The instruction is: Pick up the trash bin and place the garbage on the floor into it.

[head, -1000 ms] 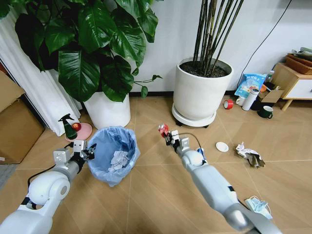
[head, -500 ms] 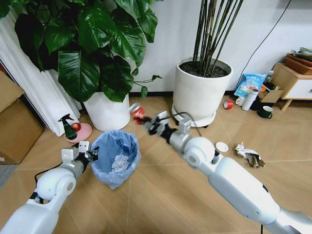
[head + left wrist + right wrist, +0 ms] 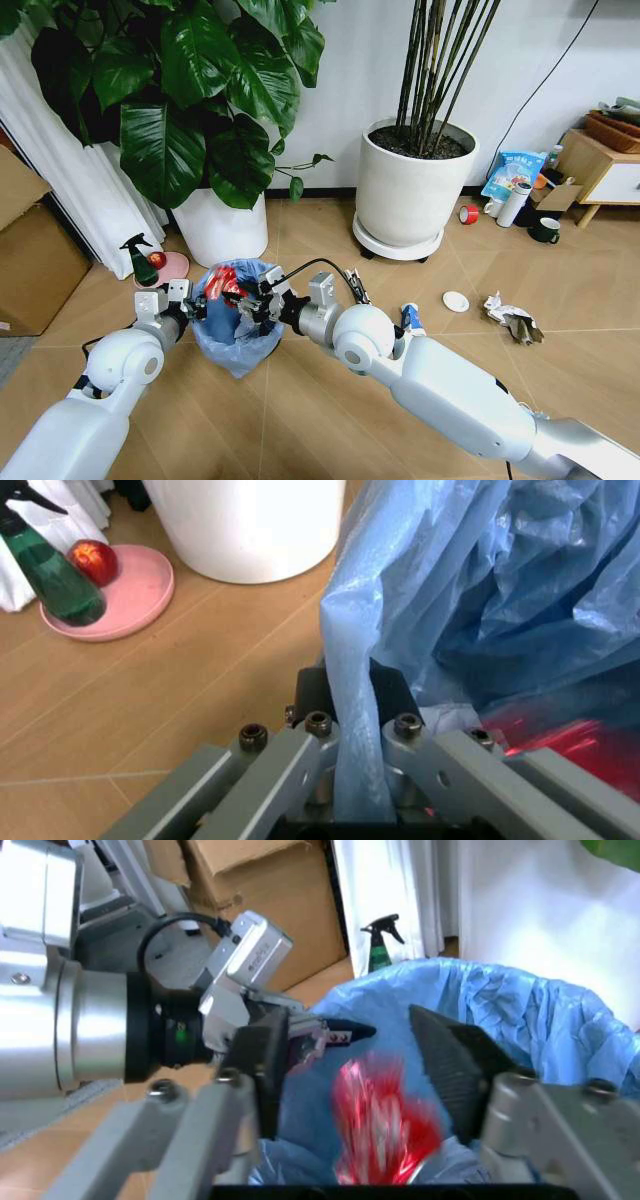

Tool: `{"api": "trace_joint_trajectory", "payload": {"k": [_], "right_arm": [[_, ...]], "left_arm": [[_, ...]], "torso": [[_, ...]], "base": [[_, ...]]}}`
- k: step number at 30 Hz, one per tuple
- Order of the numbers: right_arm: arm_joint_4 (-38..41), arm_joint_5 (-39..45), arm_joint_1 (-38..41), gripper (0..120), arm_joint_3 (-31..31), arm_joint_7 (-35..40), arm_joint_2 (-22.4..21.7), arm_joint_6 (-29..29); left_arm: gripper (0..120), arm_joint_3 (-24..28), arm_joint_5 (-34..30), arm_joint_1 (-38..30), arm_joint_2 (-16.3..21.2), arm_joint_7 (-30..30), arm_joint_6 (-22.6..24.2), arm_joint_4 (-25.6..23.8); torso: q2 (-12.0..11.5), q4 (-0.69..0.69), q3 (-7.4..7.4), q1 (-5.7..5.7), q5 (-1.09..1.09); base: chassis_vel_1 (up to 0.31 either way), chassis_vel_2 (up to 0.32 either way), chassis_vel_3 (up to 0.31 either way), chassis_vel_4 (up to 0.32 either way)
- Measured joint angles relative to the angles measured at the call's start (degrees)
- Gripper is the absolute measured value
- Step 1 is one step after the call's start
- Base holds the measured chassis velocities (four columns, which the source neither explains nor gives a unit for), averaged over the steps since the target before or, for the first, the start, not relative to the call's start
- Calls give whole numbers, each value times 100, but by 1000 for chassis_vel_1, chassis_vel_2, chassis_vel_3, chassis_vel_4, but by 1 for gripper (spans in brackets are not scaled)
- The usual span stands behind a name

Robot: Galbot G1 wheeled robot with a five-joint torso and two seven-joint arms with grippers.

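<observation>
Crinkled plastic bin liner (image 3: 228,340) (glossy).

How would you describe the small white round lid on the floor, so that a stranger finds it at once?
Start at the big white plant pot holding bare dark stems. On the tan wood-look floor in front of it, toward the robot's right, lies a small white round lid. Unlike the crumpled white paper beside it, it is flat and smooth.

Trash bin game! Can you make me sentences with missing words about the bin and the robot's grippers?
The left gripper pinches the rim of the trash bin, whose plastic bag is light ____.
The crushed can between the fingers of the right gripper is coloured ____.
The white round lid lies on the ____.
Missing words: blue; red; floor.
</observation>
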Motion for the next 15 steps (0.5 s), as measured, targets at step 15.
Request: {"api": "trace_joint_trajectory", "payload": {"k": [15], "right_arm": [[-31,-791,-685,99,1259,528,52,373]], "left_arm": [[0,-241,151,257,-96,158,-158,-161]], "torso": [[0,0,0,0,1]], "base": [[0,0,0,0]]}}
